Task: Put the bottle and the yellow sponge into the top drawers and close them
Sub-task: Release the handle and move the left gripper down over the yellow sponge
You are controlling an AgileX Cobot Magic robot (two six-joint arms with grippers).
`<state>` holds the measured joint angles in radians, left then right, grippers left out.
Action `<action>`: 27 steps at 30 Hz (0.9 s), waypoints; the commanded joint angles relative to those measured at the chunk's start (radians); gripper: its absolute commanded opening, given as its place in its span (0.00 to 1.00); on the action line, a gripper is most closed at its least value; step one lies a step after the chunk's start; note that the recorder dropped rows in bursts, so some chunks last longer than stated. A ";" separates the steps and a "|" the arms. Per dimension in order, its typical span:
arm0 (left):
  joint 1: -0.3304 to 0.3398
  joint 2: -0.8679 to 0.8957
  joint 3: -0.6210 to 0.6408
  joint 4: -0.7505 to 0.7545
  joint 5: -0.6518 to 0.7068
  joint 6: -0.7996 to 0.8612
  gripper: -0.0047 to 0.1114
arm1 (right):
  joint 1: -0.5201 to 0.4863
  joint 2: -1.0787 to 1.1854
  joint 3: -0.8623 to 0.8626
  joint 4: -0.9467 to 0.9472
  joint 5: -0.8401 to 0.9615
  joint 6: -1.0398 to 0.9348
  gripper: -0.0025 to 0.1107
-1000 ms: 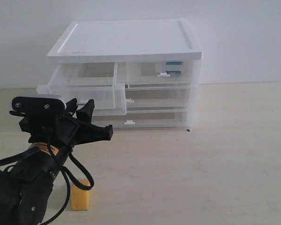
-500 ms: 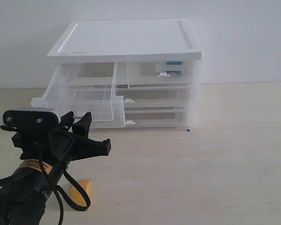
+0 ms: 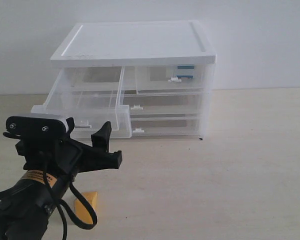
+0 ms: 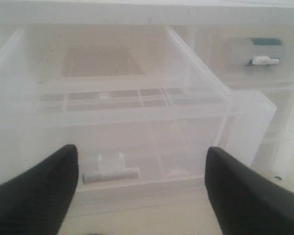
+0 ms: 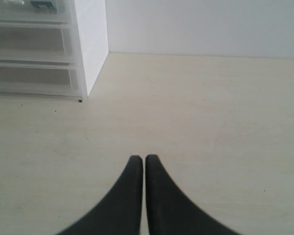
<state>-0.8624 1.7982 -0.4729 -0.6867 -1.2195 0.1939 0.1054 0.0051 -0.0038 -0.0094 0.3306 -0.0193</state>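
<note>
The left top drawer (image 3: 90,112) of the white-topped cabinet (image 3: 135,42) is pulled far out and holds nothing. My left gripper (image 3: 110,146) stands open just in front of it, nothing between the fingers. In the left wrist view the left gripper (image 4: 141,152) faces the drawer's front and its white handle (image 4: 110,172) without touching. The right top drawer (image 3: 172,80) is closed, with the bottle (image 3: 185,71) (image 4: 258,51) inside. The yellow sponge (image 3: 88,201) lies on the table, partly hidden by the left arm's cable. My right gripper (image 5: 144,160) is shut on nothing, high over bare table.
Two wider drawers (image 3: 167,105) below are closed. The cabinet's right corner (image 5: 90,58) shows in the right wrist view. A white wall stands behind the cabinet. Pale tabletop (image 3: 230,170) stretches to the right of the cabinet and sponge.
The left top drawer has slid further out toward the camera. My left gripper has opened and let go of the drawer's handle. The right gripper has not moved.
</note>
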 commanded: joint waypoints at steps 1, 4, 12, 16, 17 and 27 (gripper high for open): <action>-0.007 -0.027 0.003 0.004 0.023 0.005 0.63 | -0.003 -0.005 0.004 0.000 -0.009 -0.001 0.02; -0.007 -0.060 0.011 -0.005 0.091 0.009 0.63 | -0.003 -0.005 0.004 0.000 -0.009 -0.001 0.02; -0.007 -0.206 0.062 -0.128 0.360 0.204 0.63 | -0.003 -0.005 0.004 0.000 -0.009 -0.001 0.02; -0.007 -0.310 0.063 -0.157 0.555 0.323 0.63 | -0.003 -0.005 0.004 0.000 -0.009 -0.001 0.02; -0.007 -0.331 0.063 -0.167 0.590 0.357 0.63 | -0.003 -0.005 0.004 0.000 -0.009 -0.001 0.02; -0.007 -0.562 0.063 -0.611 1.015 0.880 0.63 | -0.003 -0.005 0.004 0.000 -0.009 -0.001 0.02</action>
<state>-0.8624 1.2616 -0.4151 -1.1761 -0.2600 0.9669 0.1054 0.0051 -0.0038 -0.0094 0.3306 -0.0193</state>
